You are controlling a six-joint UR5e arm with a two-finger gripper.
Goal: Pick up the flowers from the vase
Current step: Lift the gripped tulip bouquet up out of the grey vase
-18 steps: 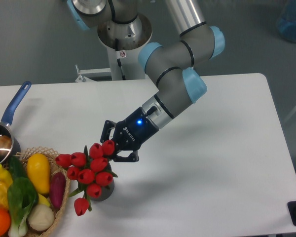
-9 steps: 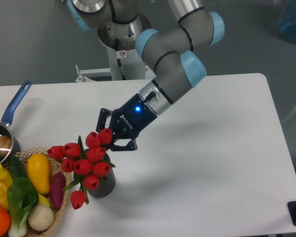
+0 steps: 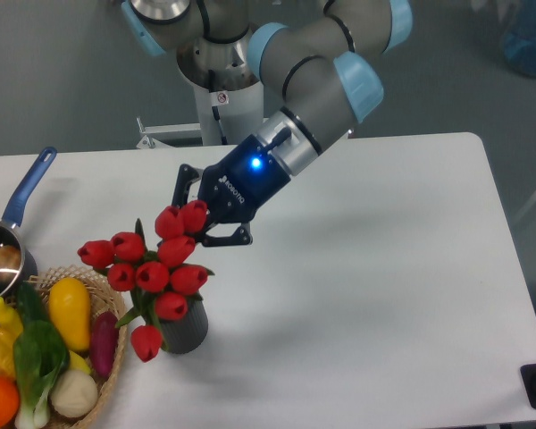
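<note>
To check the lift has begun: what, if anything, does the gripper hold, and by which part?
The gripper is shut on the flowers, gripping the stems just below the buds; the stems are still in the vase.

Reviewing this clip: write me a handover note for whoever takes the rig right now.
Gripper: closed on the stems just below the buds, raised above the table.
Flowers: the bunch hangs from the gripper, leaning left over the wicker basket; its lower stems seem to sit inside the vase.
Vase: upright on the table beside the basket.
Done: grasp made, lift begun.
Left: lift until the stems clear the vase rim, without tipping the vase.
</note>
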